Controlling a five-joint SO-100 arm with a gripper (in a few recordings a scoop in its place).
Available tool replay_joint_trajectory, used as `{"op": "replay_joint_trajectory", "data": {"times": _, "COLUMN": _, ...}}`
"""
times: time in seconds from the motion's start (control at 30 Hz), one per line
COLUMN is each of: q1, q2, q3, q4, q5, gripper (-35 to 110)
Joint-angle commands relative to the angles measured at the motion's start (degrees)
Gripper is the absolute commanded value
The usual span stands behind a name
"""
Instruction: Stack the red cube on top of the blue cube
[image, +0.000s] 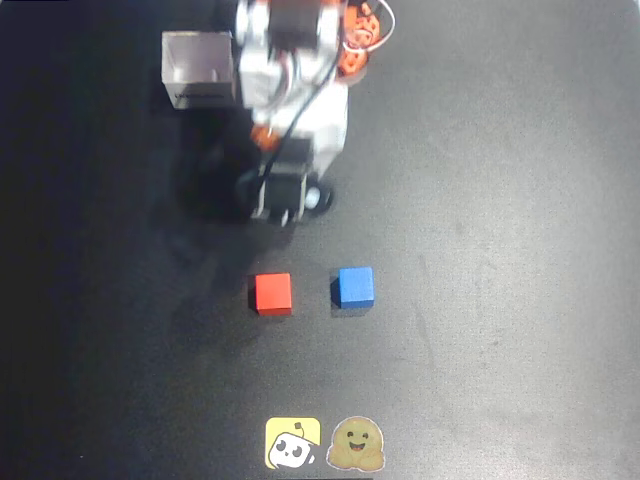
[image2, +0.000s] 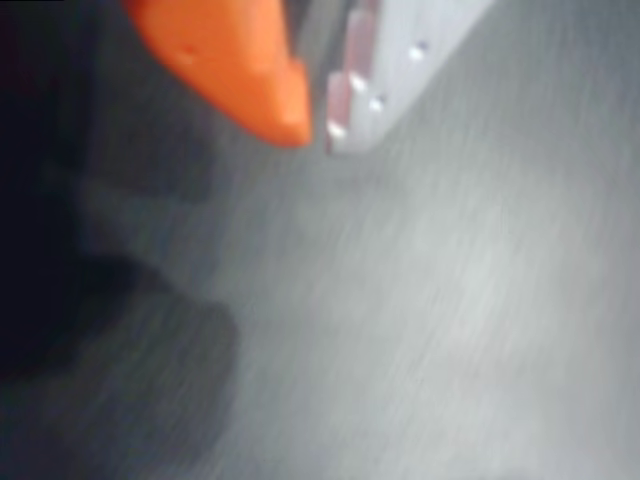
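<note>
I see open dark table (image: 500, 200) all round red cube (image: 272, 293) and blue cube (image: 355, 285) — narrow bare gap between them. From red cube: arm (image: 295, 110) looms at 12, white box (image: 198, 68) at 11, two stickers (image: 325, 443) at 6 near edge. Wide free room at 9, and at 3 only beyond blue cube.
</note>
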Motion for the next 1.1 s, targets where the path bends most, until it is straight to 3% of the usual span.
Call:
{"op": "replay_joint_trajectory", "data": {"times": 0.0, "q1": 1.49, "q2": -8.0, "q3": -6.77, "q4": -2.81, "q5": 0.09, "gripper": 0}}
{"op": "replay_joint_trajectory", "data": {"times": 0.4, "q1": 2.37, "q2": -33.13, "q3": -28.92, "q4": -2.72, "q5": 2.29, "gripper": 0}}
{"op": "replay_joint_trajectory", "data": {"times": 0.73, "q1": 2.81, "q2": -41.92, "q3": -35.6, "q4": -4.92, "q5": 2.81, "gripper": 0}}
{"op": "replay_joint_trajectory", "data": {"times": 1.07, "q1": 0.26, "q2": -46.41, "q3": -39.02, "q4": -6.86, "q5": 3.43, "gripper": 23}}
